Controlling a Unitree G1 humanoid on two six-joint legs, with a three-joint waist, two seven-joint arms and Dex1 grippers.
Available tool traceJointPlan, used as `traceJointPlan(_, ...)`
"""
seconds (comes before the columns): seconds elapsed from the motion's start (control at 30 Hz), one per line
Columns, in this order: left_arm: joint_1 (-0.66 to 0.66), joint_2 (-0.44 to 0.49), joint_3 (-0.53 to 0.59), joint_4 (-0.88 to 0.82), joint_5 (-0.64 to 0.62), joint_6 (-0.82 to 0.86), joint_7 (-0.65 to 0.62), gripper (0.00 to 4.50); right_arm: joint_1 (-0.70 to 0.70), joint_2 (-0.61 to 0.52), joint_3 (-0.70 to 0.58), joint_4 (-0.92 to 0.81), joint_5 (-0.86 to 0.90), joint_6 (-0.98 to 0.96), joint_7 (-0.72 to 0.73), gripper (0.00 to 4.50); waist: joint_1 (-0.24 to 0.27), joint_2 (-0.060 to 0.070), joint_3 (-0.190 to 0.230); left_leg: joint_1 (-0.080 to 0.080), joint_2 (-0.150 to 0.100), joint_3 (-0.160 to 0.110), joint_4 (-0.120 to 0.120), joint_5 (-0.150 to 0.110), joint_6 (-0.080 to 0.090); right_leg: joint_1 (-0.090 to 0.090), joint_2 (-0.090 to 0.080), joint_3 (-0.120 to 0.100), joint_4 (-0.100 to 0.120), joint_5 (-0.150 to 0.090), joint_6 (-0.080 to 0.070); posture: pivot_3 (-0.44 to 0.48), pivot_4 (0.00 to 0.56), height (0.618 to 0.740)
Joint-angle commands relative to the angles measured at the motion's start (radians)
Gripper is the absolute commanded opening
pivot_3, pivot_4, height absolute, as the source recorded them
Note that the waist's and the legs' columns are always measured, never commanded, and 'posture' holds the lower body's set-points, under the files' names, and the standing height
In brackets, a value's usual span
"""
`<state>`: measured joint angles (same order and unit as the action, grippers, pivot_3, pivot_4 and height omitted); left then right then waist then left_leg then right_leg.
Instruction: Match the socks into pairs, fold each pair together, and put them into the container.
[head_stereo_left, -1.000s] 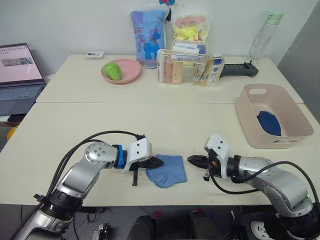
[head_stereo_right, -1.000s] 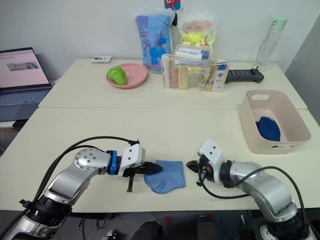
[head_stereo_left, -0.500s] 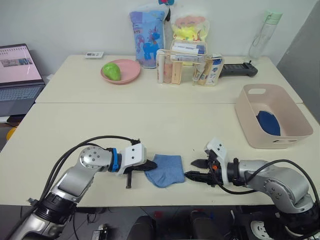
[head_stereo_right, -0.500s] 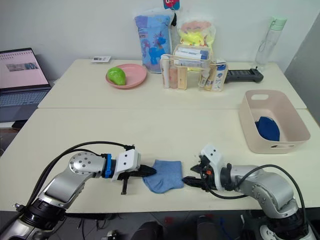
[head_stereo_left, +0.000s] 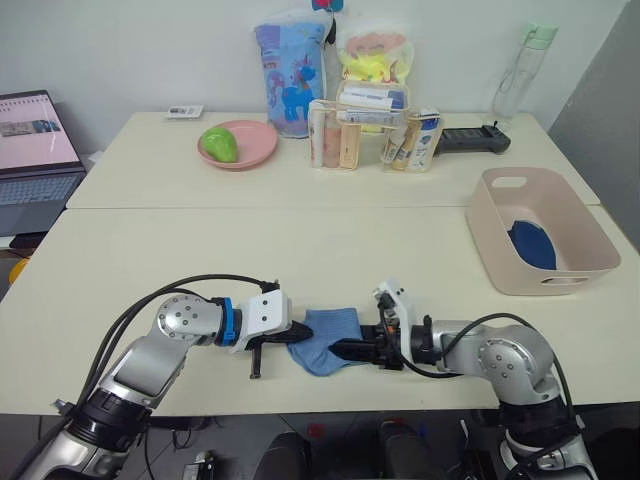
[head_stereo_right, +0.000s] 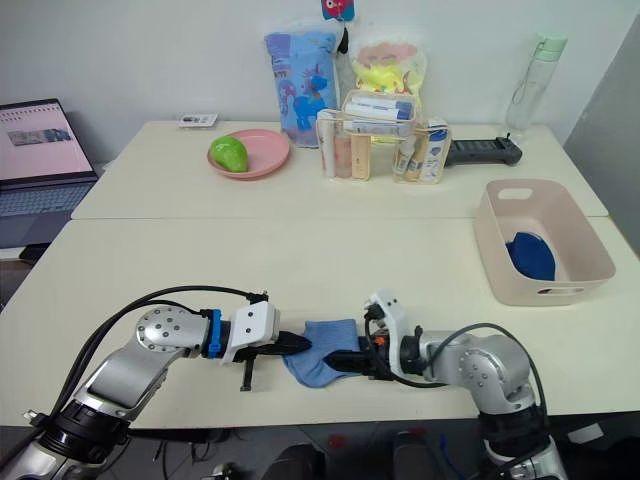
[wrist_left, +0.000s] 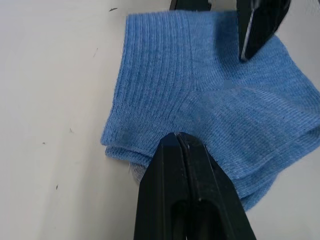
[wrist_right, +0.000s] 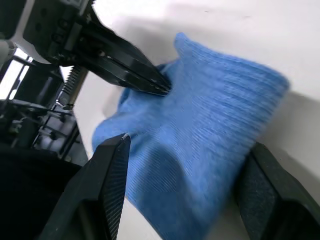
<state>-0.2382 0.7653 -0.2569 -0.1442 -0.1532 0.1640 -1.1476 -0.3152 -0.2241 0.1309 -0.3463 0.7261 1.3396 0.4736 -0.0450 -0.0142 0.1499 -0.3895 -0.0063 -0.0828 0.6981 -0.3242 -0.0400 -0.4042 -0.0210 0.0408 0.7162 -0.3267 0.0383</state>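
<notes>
A folded light blue pair of socks (head_stereo_left: 327, 335) lies near the table's front edge. My left gripper (head_stereo_left: 298, 335) is shut, and its tips rest on the left part of the pair (wrist_left: 210, 90). My right gripper (head_stereo_left: 340, 350) is open and reaches in from the right, its two fingers (wrist_right: 112, 185) standing on either side of the pair (wrist_right: 200, 140). The pale pink container (head_stereo_left: 575, 265) stands at the right of the table with a navy sock bundle (head_stereo_left: 530, 245) inside it.
At the back stand a round pink plate (head_stereo_left: 255, 152) with a green fruit, a clear organiser of bottles and tubes (head_stereo_left: 365, 132), two printed bags, a water bottle (head_stereo_left: 515, 70) and a black handset (head_stereo_left: 475, 138). A laptop (head_stereo_left: 30, 150) sits far left.
My right gripper has opened and slid left until its fingers straddle the light blue pair. My left gripper has stayed shut against the pair's left side.
</notes>
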Motion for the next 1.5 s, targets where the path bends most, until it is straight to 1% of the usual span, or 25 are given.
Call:
traceJointPlan(0.03,0.010,0.012,0.002,0.021,0.021,-0.001,0.000,0.00,-0.031,0.034,0.010,0.041,0.016,0.001,0.005,3.08,-0.001,0.000,0.000,0.000,0.000,0.000,0.000,0.000,0.000,0.000,0.000,0.000,0.000,0.000,0.000,0.000,0.150,0.703)
traceJointPlan(0.13,0.007,0.009,0.007,0.029,0.021,-0.007,0.005,0.00,-0.041,0.056,-0.004,0.058,0.026,0.006,0.005,3.08,-0.005,0.000,0.000,0.000,0.000,0.000,0.000,0.000,0.000,0.000,0.000,0.000,0.000,0.000,0.000,0.000,0.150,0.703)
traceJointPlan(0.2,0.008,0.008,0.009,0.030,0.019,-0.008,0.007,0.00,-0.040,0.063,-0.007,0.060,0.024,0.005,0.001,2.68,-0.006,0.000,0.000,0.000,0.000,0.000,0.000,0.000,0.000,0.000,0.000,0.000,0.000,0.000,0.000,0.000,0.150,0.703)
traceJointPlan(0.27,0.007,0.006,0.010,0.032,0.017,-0.009,0.009,0.00,-0.038,0.066,-0.009,0.059,0.021,0.002,-0.003,2.12,-0.007,0.000,0.000,0.000,0.000,0.000,0.000,0.000,0.000,0.000,0.000,0.000,0.000,0.000,0.000,0.000,0.150,0.703)
traceJointPlan(0.37,0.004,-0.002,0.015,0.036,0.014,-0.005,0.020,0.00,-0.029,0.034,0.034,0.038,-0.015,-0.038,-0.003,1.05,-0.009,0.000,0.000,0.000,0.000,0.000,0.000,0.000,0.000,0.000,0.000,0.000,0.000,0.000,0.000,0.000,0.150,0.703)
traceJointPlan(0.47,0.000,-0.007,0.015,0.039,0.017,-0.007,0.024,0.00,-0.021,0.028,0.040,0.024,-0.022,-0.063,-0.008,0.02,-0.009,0.000,0.000,0.000,0.000,0.000,0.000,0.000,0.000,0.000,0.000,0.000,0.000,0.000,0.000,0.000,0.150,0.703)
traceJointPlan(0.5,-0.004,-0.014,0.017,0.035,0.013,0.002,0.032,0.00,-0.018,0.018,0.039,0.003,-0.026,-0.077,-0.006,0.02,-0.009,0.000,0.000,0.000,0.000,0.000,0.000,0.000,0.000,0.000,0.000,0.000,0.000,0.000,0.000,0.000,0.150,0.703)
traceJointPlan(0.6,-0.029,-0.057,0.045,-0.009,-0.071,0.108,0.047,0.00,-0.006,-0.038,0.009,-0.108,-0.021,-0.120,0.011,0.02,-0.004,0.001,0.000,-0.001,-0.001,-0.001,0.000,0.000,0.000,0.000,-0.001,0.000,0.000,0.000,0.000,0.000,0.150,0.703)
traceJointPlan(0.67,-0.063,-0.078,0.053,-0.052,-0.126,0.214,0.050,0.00,0.005,-0.143,0.008,-0.219,-0.062,-0.202,0.047,0.02,0.001,0.000,0.001,-0.002,-0.001,-0.001,0.001,0.000,0.000,-0.001,-0.001,-0.001,0.000,0.000,0.000,0.000,0.150,0.703)
traceJointPlan(0.73,-0.113,-0.109,0.057,-0.090,-0.167,0.283,0.065,0.00,0.001,-0.241,-0.036,-0.312,-0.089,-0.270,0.065,0.02,0.006,0.000,0.001,-0.004,-0.001,-0.003,0.002,0.000,0.000,-0.001,-0.001,-0.001,-0.001,0.000,0.000,0.000,0.150,0.703)
traceJointPlan(0.77,-0.150,-0.140,0.068,-0.106,-0.193,0.329,0.096,0.17,-0.008,-0.293,-0.082,-0.346,-0.095,-0.293,0.072,0.01,0.009,0.000,0.001,-0.004,-0.002,-0.003,0.002,0.000,0.000,-0.001,-0.001,-0.002,-0.001,0.000,0.000,0.000,0.150,0.703)
traceJointPlan(0.83,-0.190,-0.175,0.083,-0.125,-0.222,0.389,0.136,0.56,-0.014,-0.351,-0.131,-0.375,-0.092,-0.320,0.079,0.00,0.012,-0.001,0.001,-0.005,-0.002,-0.003,0.003,0.000,0.000,-0.001,-0.001,-0.002,-0.001,0.000,0.000,0.000,0.150,0.703)
traceJointPlan(0.9,-0.254,-0.209,0.093,-0.154,-0.277,0.467,0.148,1.18,-0.034,-0.460,-0.215,-0.375,-0.125,-0.364,0.105,0.00,0.011,0.000,0.001,-0.005,-0.001,-0.003,0.002,0.000,0.000,0.000,-0.001,-0.002,-0.001,0.000,0.000,0.000,0.150,0.703)
traceJointPlan(0.93,-0.289,-0.226,0.096,-0.166,-0.304,0.504,0.156,1.50,-0.047,-0.530,-0.262,-0.351,-0.153,-0.392,0.126,0.00,0.010,0.000,0.001,-0.005,-0.001,-0.002,0.002,0.000,0.000,-0.001,0.000,-0.002,-0.001,0.000,0.000,0.000,0.150,0.703)
traceJointPlan(0.97,-0.335,-0.251,0.100,-0.173,-0.329,0.538,0.171,1.81,-0.059,-0.625,-0.311,-0.298,-0.208,-0.445,0.155,0.00,0.012,0.000,0.002,-0.004,-0.001,-0.002,0.002,0.000,0.000,-0.001,0.000,-0.002,-0.001,0.000,0.000,0.000,0.150,0.703)
traceJointPlan(1.07,-0.419,-0.295,0.107,-0.172,-0.374,0.597,0.203,2.70,-0.065,-0.795,-0.375,-0.174,-0.307,-0.571,0.211,0.00,0.014,0.000,0.003,-0.005,-0.003,0.001,0.003,0.000,0.000,-0.001,0.000,0.000,-0.001,0.000,0.000,0.000,0.150,0.703)
traceJointPlan(1.13,-0.463,-0.310,0.109,-0.167,-0.399,0.623,0.206,3.37,-0.046,-0.882,-0.377,-0.088,-0.395,-0.687,0.242,0.00,0.015,0.000,0.003,-0.005,-0.002,0.001,0.003,0.000,0.000,0.000,-0.001,0.000,-0.002,0.000,0.000,0.000,0.150,0.703)
traceJointPlan(1.17,-0.485,-0.319,0.112,-0.164,-0.410,0.633,0.210,3.69,-0.022,-0.933,-0.360,-0.029,-0.473,-0.785,0.251,0.00,0.014,0.000,0.003,-0.005,-0.001,0.002,0.002,0.000,0.000,0.000,0.000,-0.001,-0.002,0.000,0.000,0.000,0.150,0.703)
traceJointPlan(1.23,-0.508,-0.323,0.111,-0.161,-0.420,0.640,0.209,4.30,0.006,-0.989,-0.328,0.060,-0.588,-0.932,0.247,0.00,0.012,0.000,0.003,-0.004,0.000,0.003,0.001,0.000,0.000,0.000,0.000,0.000,-0.002,0.000,0.000,0.000,0.150,0.703)
traceJointPlan(1.27,-0.515,-0.323,0.108,-0.161,-0.421,0.638,0.207,4.46,0.016,-1.011,-0.309,0.100,-0.638,-0.997,0.243,0.00,0.010,0.000,0.003,-0.003,0.000,0.004,0.001,0.000,0.000,0.000,0.000,0.001,-0.002,0.000,0.000,0.000,0.150,0.703)
traceJointPlan(1.33,-0.518,-0.322,0.104,-0.162,-0.421,0.635,0.207,4.46,0.012,-1.049,-0.241,0.192,-0.790,-1.098,0.179,0.00,0.009,0.001,0.003,-0.002,0.000,0.007,0.001,0.000,0.000,0.000,0.000,0.003,-0.001,0.000,0.000,0.000,0.150,0.703)
traceJointPlan(1.37,-0.516,-0.322,0.100,-0.165,-0.419,0.632,0.207,4.46,0.007,-1.057,-0.200,0.231,-0.863,-1.103,0.146,0.00,0.009,0.001,0.003,-0.002,0.000,0.007,0.001,0.000,0.000,0.000,-0.001,0.004,-0.001,0.000,0.000,0.000,0.150,0.703)
traceJointPlan(1.43,-0.511,-0.324,0.092,-0.170,-0.415,0.629,0.209,4.46,-0.002,-1.049,-0.151,0.280,-0.968,-1.122,0.088,0.00,0.010,0.001,0.003,-0.001,0.000,0.007,0.002,0.002,-0.003,0.000,-0.001,0.004,-0.001,0.000,0.000,0.000,0.150,0.703)
traceJointPlan(1.5,-0.502,-0.323,0.084,-0.177,-0.410,0.624,0.209,4.46,0.000,-1.014,-0.124,0.286,-1.019,-1.142,0.059,0.00,0.011,0.001,0.003,-0.002,0.000,0.007,0.002,0.002,-0.003,-0.001,-0.001,0.004,-0.001,0.000,0.000,0.000,0.150,0.703)
